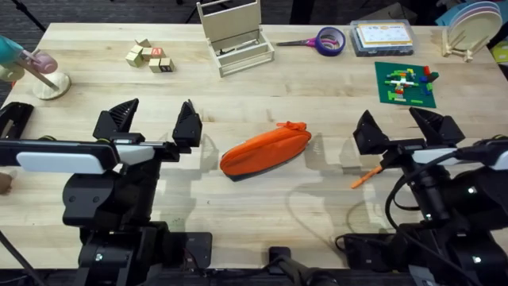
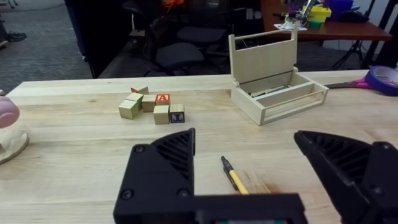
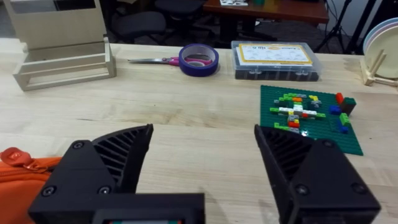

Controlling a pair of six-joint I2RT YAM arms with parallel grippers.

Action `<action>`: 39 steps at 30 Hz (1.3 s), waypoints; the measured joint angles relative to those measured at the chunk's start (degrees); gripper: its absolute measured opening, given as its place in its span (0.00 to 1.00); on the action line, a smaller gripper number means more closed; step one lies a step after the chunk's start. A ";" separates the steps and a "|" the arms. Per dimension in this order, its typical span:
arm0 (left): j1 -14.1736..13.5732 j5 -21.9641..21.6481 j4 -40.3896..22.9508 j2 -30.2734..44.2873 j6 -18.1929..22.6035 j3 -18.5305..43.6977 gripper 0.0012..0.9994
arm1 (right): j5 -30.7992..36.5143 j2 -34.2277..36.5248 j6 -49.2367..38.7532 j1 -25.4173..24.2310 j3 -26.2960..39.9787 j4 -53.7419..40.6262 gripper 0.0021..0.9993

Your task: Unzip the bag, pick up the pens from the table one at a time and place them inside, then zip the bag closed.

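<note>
The orange bag (image 1: 266,149) lies slanted mid-table, its zip pull (image 1: 290,125) at the upper right end. My left gripper (image 1: 157,123) hovers open to the bag's left. Between its fingers in the left wrist view (image 2: 245,144) lies a yellowish pen (image 2: 234,177) with a dark tip on the table (image 1: 262,87). My right gripper (image 1: 401,129) hangs open to the right of the bag. An orange pen (image 1: 367,176) pokes out from under it. The bag's end (image 3: 18,173) shows beside the right gripper (image 3: 204,134).
Along the back stand wooden blocks (image 1: 149,57), a wooden organizer box (image 1: 236,36), purple scissors (image 1: 298,42), a purple tape roll (image 1: 330,40), a clear plastic case (image 1: 382,37), a green brick plate (image 1: 406,83) and a plate rack (image 1: 468,28).
</note>
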 joint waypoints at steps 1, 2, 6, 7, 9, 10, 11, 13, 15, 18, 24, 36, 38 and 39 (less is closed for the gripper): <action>0.00 0.00 0.00 0.00 0.00 0.00 0.99 | 0.00 0.00 0.00 0.00 0.00 0.00 1.00; 0.00 0.00 0.00 -0.02 0.00 0.00 0.99 | 0.00 0.00 -0.02 0.00 0.00 0.00 1.00; 0.00 0.00 0.00 0.00 0.00 0.00 0.99 | 0.02 0.00 0.00 0.00 0.02 -0.28 1.00; 0.00 0.00 -0.02 0.00 0.00 0.00 0.99 | 0.02 0.00 0.00 0.00 0.02 -0.31 1.00; 0.00 0.00 -0.01 0.00 0.00 0.00 1.00 | 0.04 0.00 0.00 0.00 0.02 -0.31 1.00; 0.00 0.00 -0.02 0.00 0.00 0.00 1.00 | 0.04 0.00 -0.02 0.00 0.02 -0.31 1.00; 0.00 0.00 -0.04 0.00 0.00 0.00 0.99 | 0.04 0.00 0.00 0.00 0.02 -0.31 1.00; 0.00 0.00 -0.04 0.00 0.01 0.00 0.99 | 0.07 0.00 -0.01 0.00 0.02 -0.31 1.00; 0.00 0.00 -0.04 -0.02 0.02 0.00 0.99 | 0.07 0.00 -0.02 0.00 0.02 -0.31 1.00; 0.00 0.00 -0.07 0.00 0.00 0.00 0.99 | 0.15 0.00 -0.02 0.00 0.02 -0.28 1.00; 0.00 0.00 -6.43 0.00 0.63 1.52 0.99 | -0.06 0.00 0.05 0.00 0.93 -2.19 1.00; 0.00 1.89 -21.18 9.94 1.54 21.75 0.99 | -1.11 4.62 0.44 0.00 18.34 -20.54 1.00; 0.00 2.65 -23.20 14.30 1.55 25.72 0.99 | -1.14 6.80 0.44 0.00 22.76 -22.84 1.00; 0.00 2.94 -24.11 16.22 1.56 27.42 0.99 | -1.14 7.92 0.45 0.00 24.70 -23.89 1.00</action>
